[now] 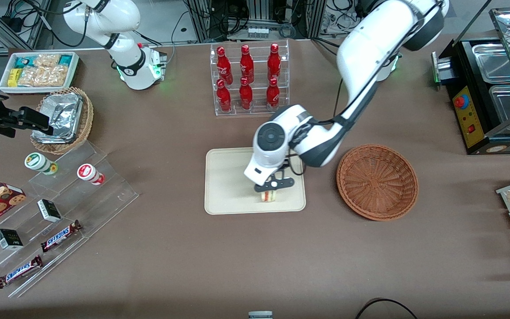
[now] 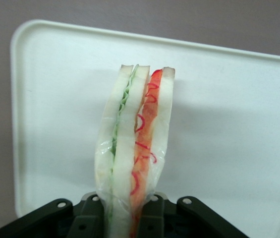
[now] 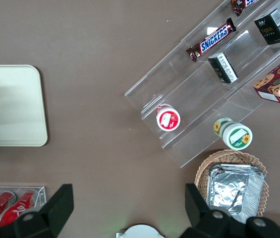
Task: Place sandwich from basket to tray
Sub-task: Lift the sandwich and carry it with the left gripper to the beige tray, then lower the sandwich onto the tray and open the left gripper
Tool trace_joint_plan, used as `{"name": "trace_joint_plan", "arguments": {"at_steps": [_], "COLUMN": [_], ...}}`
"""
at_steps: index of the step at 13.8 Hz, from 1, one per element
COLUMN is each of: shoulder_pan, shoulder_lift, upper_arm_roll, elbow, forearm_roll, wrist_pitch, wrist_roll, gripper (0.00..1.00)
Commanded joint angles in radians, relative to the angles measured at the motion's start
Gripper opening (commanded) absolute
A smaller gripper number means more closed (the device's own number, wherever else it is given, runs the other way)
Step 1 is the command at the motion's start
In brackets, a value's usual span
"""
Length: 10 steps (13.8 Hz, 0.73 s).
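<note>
We are holding the sandwich on edge, the gripper clamped on it, low over the near part of the tray; whether it is touching we cannot tell. The basket is sitting empty beside the tray. We judge the placing step underway; next we are easing down and letting go.
</note>
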Motion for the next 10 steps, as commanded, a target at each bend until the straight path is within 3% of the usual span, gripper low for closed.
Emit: {"name": "trace_joint_plan", "arguments": {"at_steps": [1, 8, 9, 10], "shoulder_pan": [-0.081, -0.142, -0.141, -0.138], "shoulder_lift": [0.060, 0.127, 0.136, 0.143], "upper_arm_roll": [0.054, 0.087, 0.087, 0.085], "elbow": [0.103, 0.174, 0.176, 0.176], "forearm_roll": [0.027, 0.021, 0.018, 0.013], "wrist_pitch": [-0.028, -0.023, -0.020, -0.015], "wrist_roll": [-0.068, -0.113, -0.113, -0.111], "gripper": [0.00, 0.00, 0.07, 0.54]}}
